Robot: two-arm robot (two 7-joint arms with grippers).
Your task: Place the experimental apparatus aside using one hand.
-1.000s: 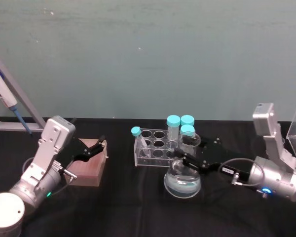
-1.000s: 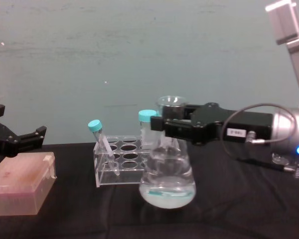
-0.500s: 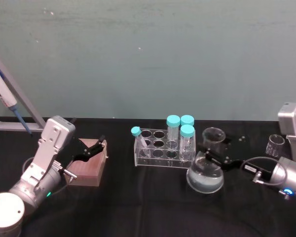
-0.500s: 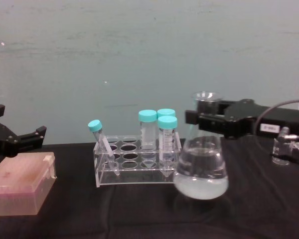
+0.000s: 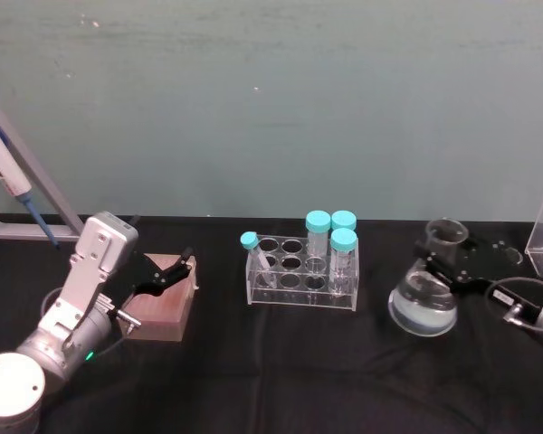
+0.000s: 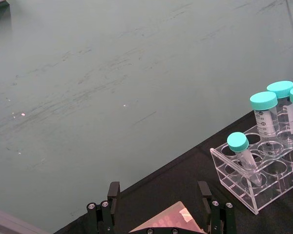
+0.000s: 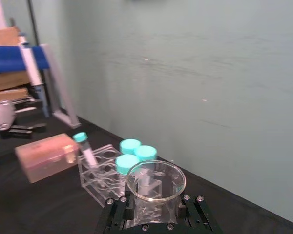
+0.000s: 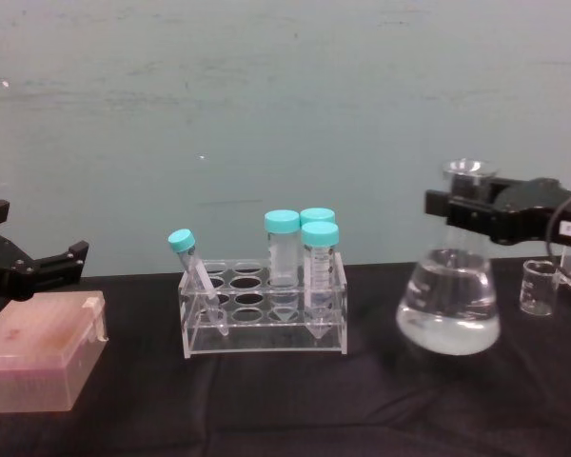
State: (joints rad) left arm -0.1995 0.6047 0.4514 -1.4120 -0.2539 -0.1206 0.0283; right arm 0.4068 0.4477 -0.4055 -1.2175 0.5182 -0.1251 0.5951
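At nine o'clock on the black tabletop (image 5: pixel 253 362), the left gripper (image 8: pixel 38 265) hangs idle over a pink-brown box (image 8: pixel 40 347), its fingers spread and holding nothing; it looks parked, since the task asks for one hand. Near the centre stands a clear tube rack (image 8: pixel 264 314) carrying four teal-capped tubes (image 8: pixel 282 246), one leaning at its nine o'clock end, the rest upright. The rack rests flat and untouched, well apart from either gripper.

At three o'clock, the right gripper (image 8: pixel 462 207) pinches the neck of the conical flask (image 8: pixel 448 309) just under the rim, a sensible hold because the wide, liquid-filled body hangs below and stays upright. From the chest view the flask's base seems at or just above the tabletop; I cannot tell which. The flask sits directly under the gripper, at three o'clock of the rack, with a gap between them. A small beaker (image 8: pixel 538 287) stands just beyond, nearer the three o'clock edge, suggesting this is the set-aside area.
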